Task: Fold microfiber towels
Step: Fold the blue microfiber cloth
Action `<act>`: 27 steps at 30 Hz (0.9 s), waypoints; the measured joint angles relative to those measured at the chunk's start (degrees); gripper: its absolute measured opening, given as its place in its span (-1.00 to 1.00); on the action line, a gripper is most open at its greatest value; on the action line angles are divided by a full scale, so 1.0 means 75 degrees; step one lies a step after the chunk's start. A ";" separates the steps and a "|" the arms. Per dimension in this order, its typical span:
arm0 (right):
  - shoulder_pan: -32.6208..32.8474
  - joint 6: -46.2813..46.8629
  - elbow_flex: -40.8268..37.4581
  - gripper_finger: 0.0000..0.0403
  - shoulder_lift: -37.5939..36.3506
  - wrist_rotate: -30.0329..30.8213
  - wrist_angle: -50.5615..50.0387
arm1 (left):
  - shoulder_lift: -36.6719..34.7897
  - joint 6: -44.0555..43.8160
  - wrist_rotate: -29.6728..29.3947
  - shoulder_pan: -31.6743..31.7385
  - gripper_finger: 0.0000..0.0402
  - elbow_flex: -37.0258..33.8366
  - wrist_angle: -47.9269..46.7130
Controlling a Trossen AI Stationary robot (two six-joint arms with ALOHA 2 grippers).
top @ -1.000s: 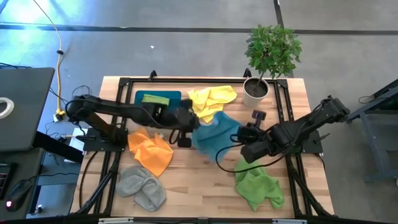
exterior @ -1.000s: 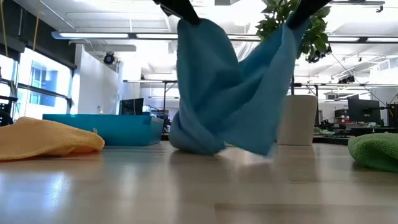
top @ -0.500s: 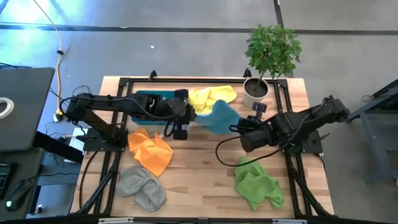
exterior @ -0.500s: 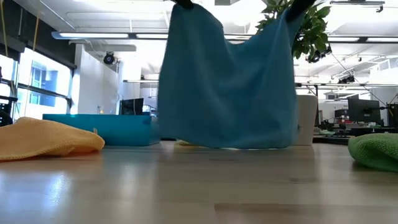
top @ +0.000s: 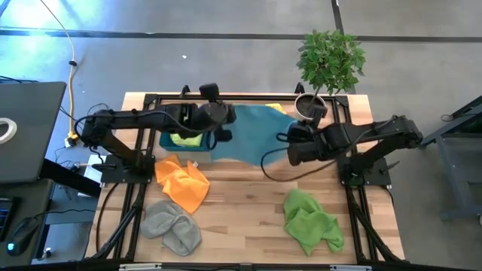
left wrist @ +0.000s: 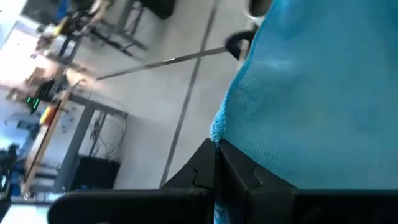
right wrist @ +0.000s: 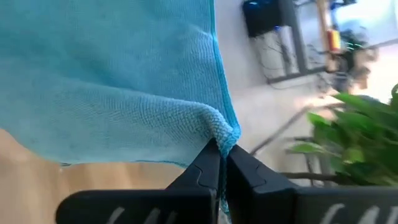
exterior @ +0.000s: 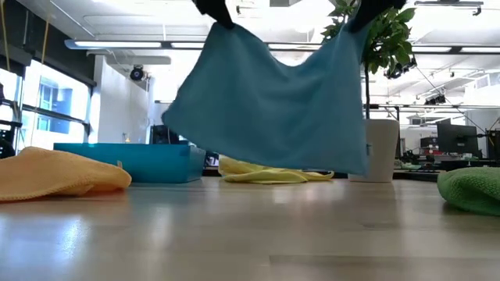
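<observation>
High view: the light blue towel (top: 252, 135) hangs spread between the left gripper (top: 224, 124), upper centre-left, and the right gripper (top: 292, 143), centre-right, each pinching one top corner. The orange towel (top: 183, 181), grey towel (top: 172, 226) and green towel (top: 312, 223) lie across the lower half of the frame; the yellow towel is almost wholly covered here. To lay the cloth flat, the two grippers would best hold level and equally taut, then lower the free edge onto bare wood in the middle of the table (top: 241, 218), clear of the teal tray (top: 169, 141) and the potted plant (top: 328, 64). Low view: the light blue towel (exterior: 273, 109) fills the centre, its bottom edge off the table and slanting lower at right; the yellow towel (exterior: 269, 173) lies behind it; both grippers are cut off at the top edge. Left wrist view: the fingers (left wrist: 236, 171) press together on the towel's edge. Right wrist view: the fingers (right wrist: 244, 167) nip a bunched corner; the plant's leaves at right are blurred.
</observation>
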 joint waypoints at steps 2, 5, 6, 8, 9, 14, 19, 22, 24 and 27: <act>-0.0099 0.0029 0.0000 -1.00 0.0000 0.0336 -0.0014 | 0.0000 -0.0152 -0.0001 0.0102 -1.00 0.0000 0.0139; -0.0066 0.0072 0.0000 -1.00 0.0000 0.0354 -0.0147 | -0.0020 -0.0402 0.0036 0.0089 -1.00 0.0000 0.0096; -0.0008 0.0193 0.0000 -1.00 0.0000 0.0261 -0.0229 | -0.0036 -0.0506 0.0069 0.0044 -1.00 0.0000 -0.0013; 0.0153 0.0649 -0.0003 -1.00 0.0000 -0.0090 -0.0438 | -0.0047 -0.0775 0.0316 -0.0051 -1.00 0.0006 -0.0451; 0.0252 0.0940 -0.0013 -1.00 0.0003 -0.0316 -0.0529 | -0.0044 -0.0947 0.0595 -0.0090 -1.00 0.0006 -0.0755; 0.0947 0.2114 -0.0785 -1.00 0.0000 -0.1696 -0.0336 | 0.0044 -0.2140 0.3086 -0.0417 -1.00 -0.0843 -0.1063; 0.1677 0.2462 -0.2470 -1.00 0.0022 -0.3297 0.1702 | 0.0317 -0.2623 0.4281 -0.1174 -1.00 -0.2312 0.0124; 0.2004 0.2469 -0.3164 -1.00 0.0062 -0.3852 0.3213 | 0.0632 -0.3044 0.4750 -0.1728 -1.00 -0.2767 0.1049; 0.2139 0.2469 -0.3414 -1.00 0.0130 -0.4348 0.4017 | 0.0762 -0.3390 0.4952 -0.2059 -1.00 -0.2932 0.0832; 0.2243 0.2394 -0.3573 -1.00 0.0286 -0.5516 0.4712 | 0.1128 -0.3509 0.5442 -0.2523 -1.00 -0.2889 0.1209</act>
